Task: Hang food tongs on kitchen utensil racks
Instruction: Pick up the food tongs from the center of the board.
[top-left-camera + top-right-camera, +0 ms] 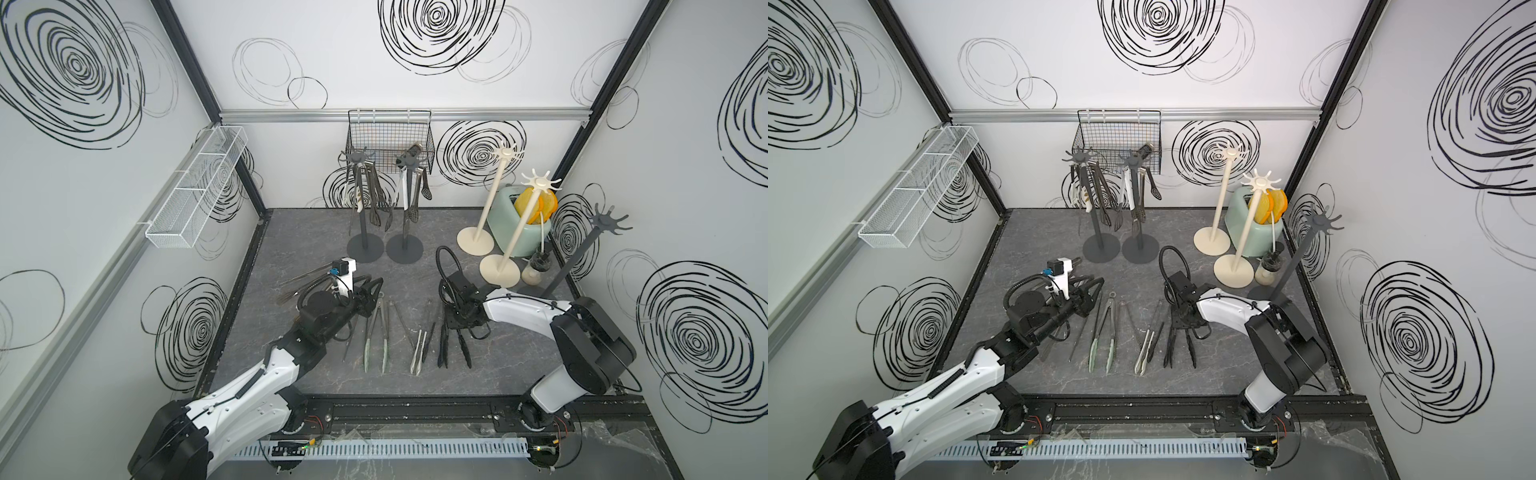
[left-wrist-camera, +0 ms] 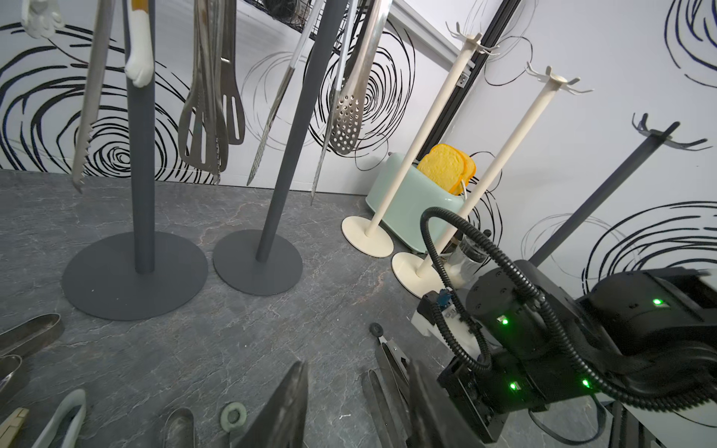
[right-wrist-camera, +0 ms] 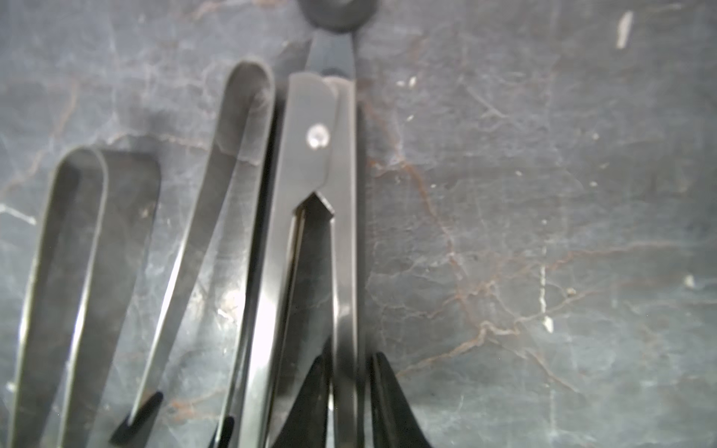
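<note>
Food tongs (image 3: 345,252) — toaster (image 1: 532,243) behind cream racks (image 1: 473,243).

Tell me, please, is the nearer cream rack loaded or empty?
Empty. In both top views the nearer cream rack shows bare hooks, with nothing hanging along its pole.

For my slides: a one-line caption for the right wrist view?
Right gripper straddling one arm of steel tongs, two more tongs alongside, on the grey marbled tabletop.

I count three dark grey utensil racks (image 1: 365,249) and two cream utensil racks (image 1: 473,242), one mint-green toaster (image 1: 503,203), one black wire basket (image 1: 390,133) and one white mesh tray (image 1: 187,195). The food tongs (image 1: 385,353) overlap, so I cannot count them surely.
</note>
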